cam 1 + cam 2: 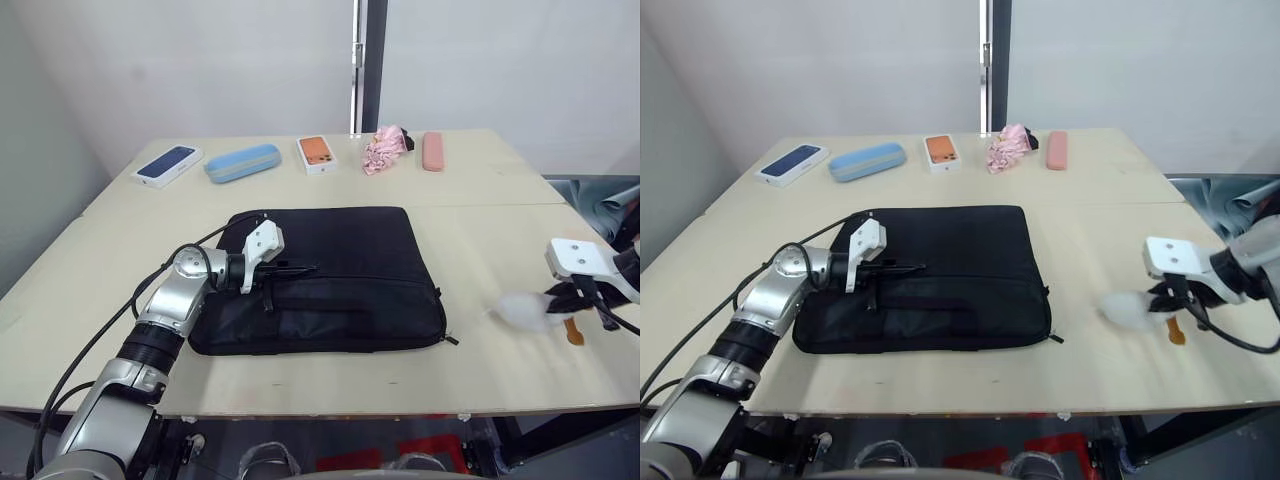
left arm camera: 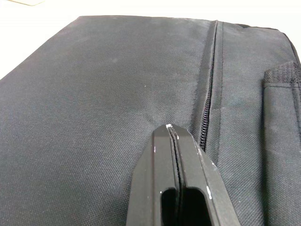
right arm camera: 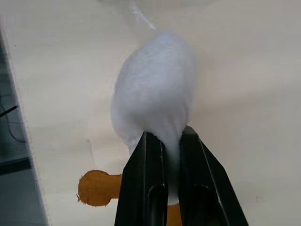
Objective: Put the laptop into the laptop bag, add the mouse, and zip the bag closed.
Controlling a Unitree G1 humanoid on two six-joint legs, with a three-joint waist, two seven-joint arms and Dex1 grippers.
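No writing, brand, number or sign can be read anywhere: the laptop bag (image 1: pixel 330 275) is plain black fabric, and the two phone boxes (image 1: pixel 167 164) (image 1: pixel 317 154) at the far side of the table (image 1: pixel 500 240) show only printed phone pictures, with any lettering on them too small to make out

Left hand (image 2: pixel 171 136) pinched, right hand (image 3: pixel 170 141) clamped
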